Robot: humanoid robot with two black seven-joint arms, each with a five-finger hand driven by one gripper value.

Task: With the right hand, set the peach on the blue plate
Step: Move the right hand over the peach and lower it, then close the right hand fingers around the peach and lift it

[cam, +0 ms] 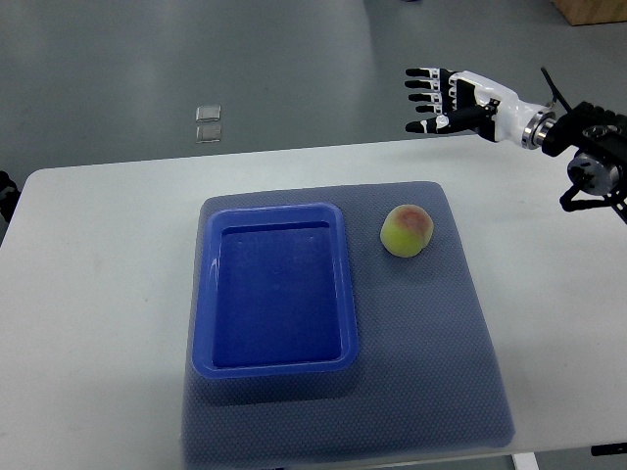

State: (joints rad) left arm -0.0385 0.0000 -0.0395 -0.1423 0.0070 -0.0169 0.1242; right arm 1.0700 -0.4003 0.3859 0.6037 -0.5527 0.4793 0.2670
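Yellow-green peach (408,231) with a red blush lies just right of the empty rectangular blue plate (273,364).

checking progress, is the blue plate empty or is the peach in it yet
Empty: the blue plate shows only its bare bottom; the peach lies beside it on the mat.

There is a single top view, set high on the robot's own side and tilted steeply down and forward. It takes in nearly the whole white counter (98,294), whose near edge is cut off at the bottom of the frame, and grey floor (196,59) fills the top beyond the counter's far edge. The camera stands well back, so the blue plate (206,294) sits mid-frame. The right hand (436,98) enters beyond the counter's far right corner
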